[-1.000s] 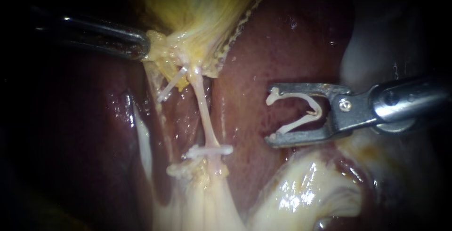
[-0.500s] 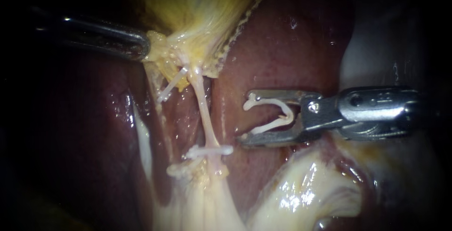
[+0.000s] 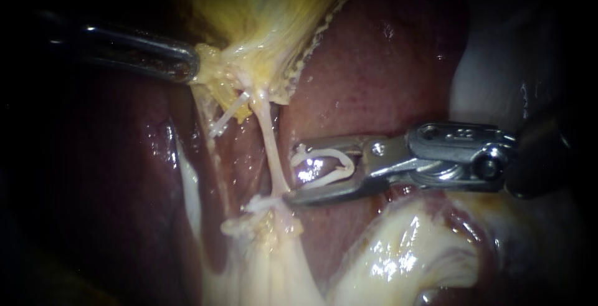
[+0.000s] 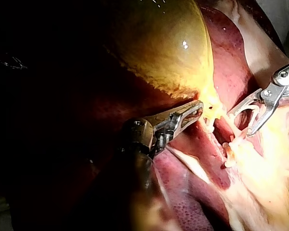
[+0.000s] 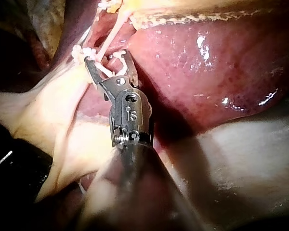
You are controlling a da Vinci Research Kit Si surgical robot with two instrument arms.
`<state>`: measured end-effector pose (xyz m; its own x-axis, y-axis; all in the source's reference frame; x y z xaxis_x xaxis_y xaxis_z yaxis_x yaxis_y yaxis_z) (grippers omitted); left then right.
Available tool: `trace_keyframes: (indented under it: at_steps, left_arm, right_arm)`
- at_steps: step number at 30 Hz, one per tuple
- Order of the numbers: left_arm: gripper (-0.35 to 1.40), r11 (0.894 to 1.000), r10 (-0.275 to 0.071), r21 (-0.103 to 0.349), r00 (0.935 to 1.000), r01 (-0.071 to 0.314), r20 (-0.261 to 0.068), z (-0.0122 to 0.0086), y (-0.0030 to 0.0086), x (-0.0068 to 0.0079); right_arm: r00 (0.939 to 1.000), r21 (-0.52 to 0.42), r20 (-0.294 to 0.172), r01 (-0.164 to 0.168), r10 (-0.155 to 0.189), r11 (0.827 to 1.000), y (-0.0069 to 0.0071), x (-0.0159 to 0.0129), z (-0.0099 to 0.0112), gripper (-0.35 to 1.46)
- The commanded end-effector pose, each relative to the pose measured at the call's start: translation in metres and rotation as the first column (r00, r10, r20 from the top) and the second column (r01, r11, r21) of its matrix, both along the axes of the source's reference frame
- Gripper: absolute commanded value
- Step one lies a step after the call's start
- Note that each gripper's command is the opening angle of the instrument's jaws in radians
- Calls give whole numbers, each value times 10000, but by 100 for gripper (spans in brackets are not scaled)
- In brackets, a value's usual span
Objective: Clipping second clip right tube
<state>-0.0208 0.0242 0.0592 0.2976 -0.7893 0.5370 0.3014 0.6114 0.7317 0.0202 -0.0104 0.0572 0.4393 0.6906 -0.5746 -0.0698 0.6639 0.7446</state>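
Note:
The right tube is a thin pale strand running down from the yellow gallbladder to a white clip across its lower end. My right instrument comes in from the right. Its jaws stand apart with an open white clip held between them. The upper tip sits just right of the tube, above the placed clip; the lower tip is over that clip's right end. The right wrist view shows the right instrument with the tube at its mouth. My left instrument is shut on yellow tissue at the gallbladder's neck, as the left wrist view shows.
The left tube carries its own white clip. Dark red liver lies behind and to the right of the tubes. Pale fatty tissue bulges below my right instrument's shaft.
My right instrument has moved left across the liver with its clip, from well clear of the right tube to right beside it. Its lower jaw now covers the placed clip's right end. The left instrument has not moved.

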Motion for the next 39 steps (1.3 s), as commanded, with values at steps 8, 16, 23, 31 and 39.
trace_keyframes:
  at_steps: [8, 16, 23, 31, 39]
  left_arm:
    - [-35, 10000, -4, -11, 10000, 4, -8, 2, 0, -1]
    - [-35, 10000, 0, -13, 10000, 0, -6, 4, 1, 0]
    - [-35, 10000, 0, -13, 10000, 0, -6, 5, 1, 1]
    - [-35, 10000, 2, -13, 10000, -2, -5, 5, 1, 1]
    - [-35, 10000, 2, -13, 10000, -2, -5, 5, 1, 1]
  right_arm:
    - [9982, 482, -326, -478, 494, 9977, -1, 19, 11, 48]
    - [9923, 1700, -972, -597, 770, 9836, -2, 29, 8, 48]
    - [9810, 2336, -1786, -320, 752, 9718, -9, 36, -11, 48]
    - [9639, 3048, -2579, 165, 659, 9523, -11, 43, -32, 48]
    - [9666, 3259, -2306, -314, 1116, 9449, -5, 35, -24, 36]
